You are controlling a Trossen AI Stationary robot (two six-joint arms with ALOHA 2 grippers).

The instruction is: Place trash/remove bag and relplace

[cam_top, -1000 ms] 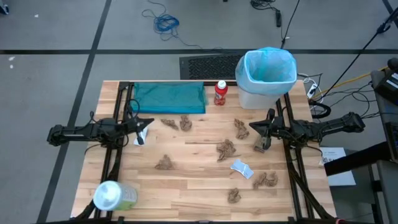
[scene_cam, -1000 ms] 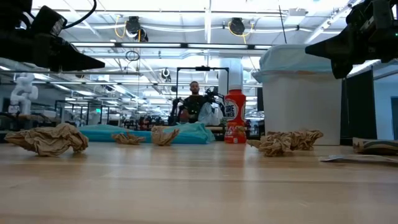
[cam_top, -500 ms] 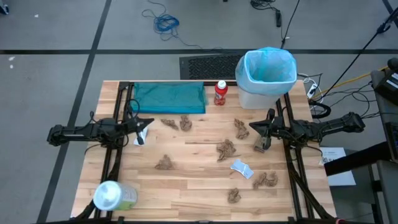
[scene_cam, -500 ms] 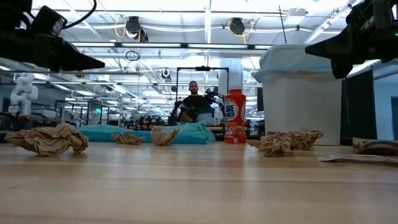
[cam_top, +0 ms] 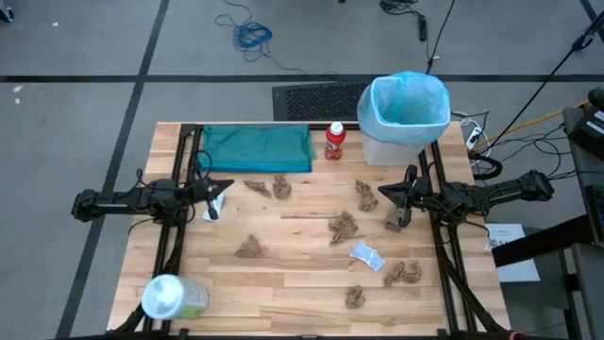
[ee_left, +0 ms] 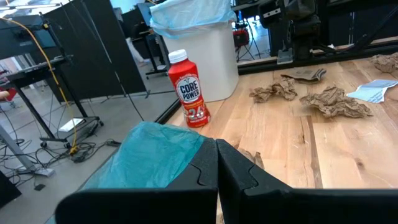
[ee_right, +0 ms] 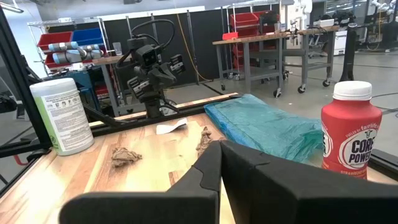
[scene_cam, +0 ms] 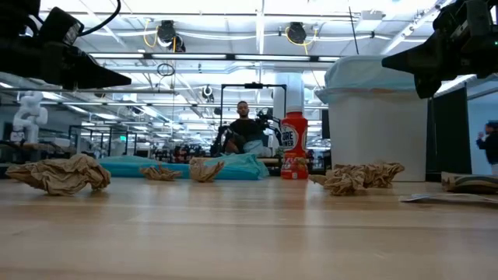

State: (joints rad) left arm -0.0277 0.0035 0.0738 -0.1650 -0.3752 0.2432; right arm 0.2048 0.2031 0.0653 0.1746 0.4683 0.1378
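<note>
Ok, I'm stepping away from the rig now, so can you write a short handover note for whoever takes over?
Left tool: shut, empty, hovering at the table's left edge.
Right tool: shut, empty, hovering at the right edge.
Trash: brown paper wads and a white scrap lie scattered over the table; the red bottle stands upright between the teal bag and the bin.
Light-blue liner: fitted in the bin.
Green container: at the near left corner.
Done: nothing visible; no trash shows in the bin.
Left: bin all the trash, pull the liner, fit a replacement.
</note>
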